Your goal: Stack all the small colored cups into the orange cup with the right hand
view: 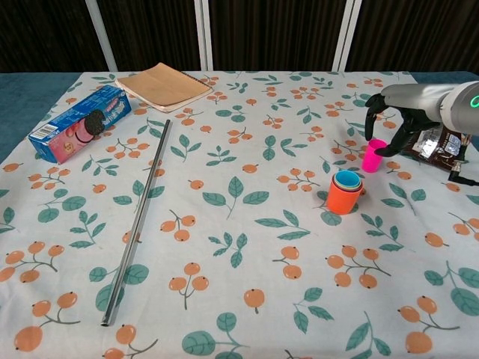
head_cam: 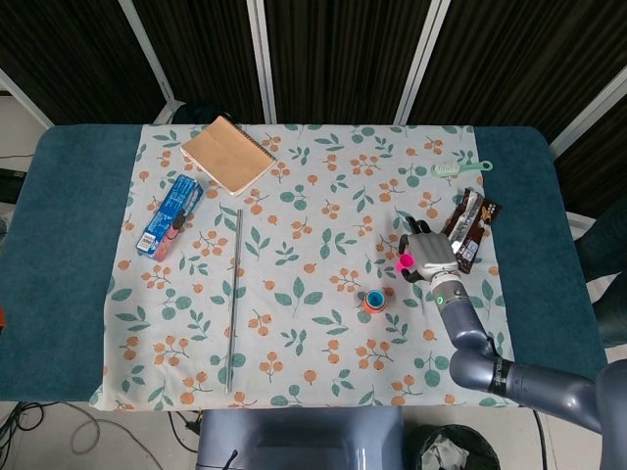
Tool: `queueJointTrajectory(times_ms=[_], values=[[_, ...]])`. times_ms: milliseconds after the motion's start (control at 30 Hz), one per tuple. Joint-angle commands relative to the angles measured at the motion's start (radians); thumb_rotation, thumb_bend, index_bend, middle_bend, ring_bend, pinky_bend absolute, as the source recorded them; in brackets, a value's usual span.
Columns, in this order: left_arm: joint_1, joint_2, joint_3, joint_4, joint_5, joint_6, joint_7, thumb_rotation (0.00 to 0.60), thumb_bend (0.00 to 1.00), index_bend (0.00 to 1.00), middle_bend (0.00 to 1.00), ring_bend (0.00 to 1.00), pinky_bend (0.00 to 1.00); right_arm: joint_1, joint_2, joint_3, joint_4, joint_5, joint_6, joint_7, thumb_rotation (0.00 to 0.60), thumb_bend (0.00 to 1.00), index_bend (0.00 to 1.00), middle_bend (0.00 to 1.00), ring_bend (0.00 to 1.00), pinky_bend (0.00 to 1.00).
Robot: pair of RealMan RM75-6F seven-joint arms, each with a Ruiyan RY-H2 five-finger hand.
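The small magenta plastic cup stands upright on the floral tablecloth, just beyond the orange plastic cup that already holds a blue one; it looks light, stiff and easily tipped, so a rim pinch suits. The right hand arches over it, fingers spread around the rim, contact uncertain. Open cloth lies between the cups, while the dark snack wrapper crowds the far side.

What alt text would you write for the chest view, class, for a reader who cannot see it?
The right hand closes around a pink cup standing on a floral tablecloth, just behind an orange cup with a blue cup nested inside.
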Motion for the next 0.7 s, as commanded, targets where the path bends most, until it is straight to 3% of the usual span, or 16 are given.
queueJointTrajectory(times_ms=[33,700], values=[[0.000,0.000,0.000,0.000,0.001,0.001,0.000,0.600,0.41,0.17,0.03,0.01,0.13,0.000,-0.003,0.001,0.004,0.001,-0.002,0.000,0.600,0.41,0.43,0.00,0.08,0.96],[0.000,0.000,-0.001,0.001,-0.003,-0.001,0.001,0.600,0.41,0.17,0.03,0.01,0.13,0.001,-0.026,0.007,0.039,-0.001,-0.019,0.005,0.600,0.41,0.44,0.00,0.08,1.00]])
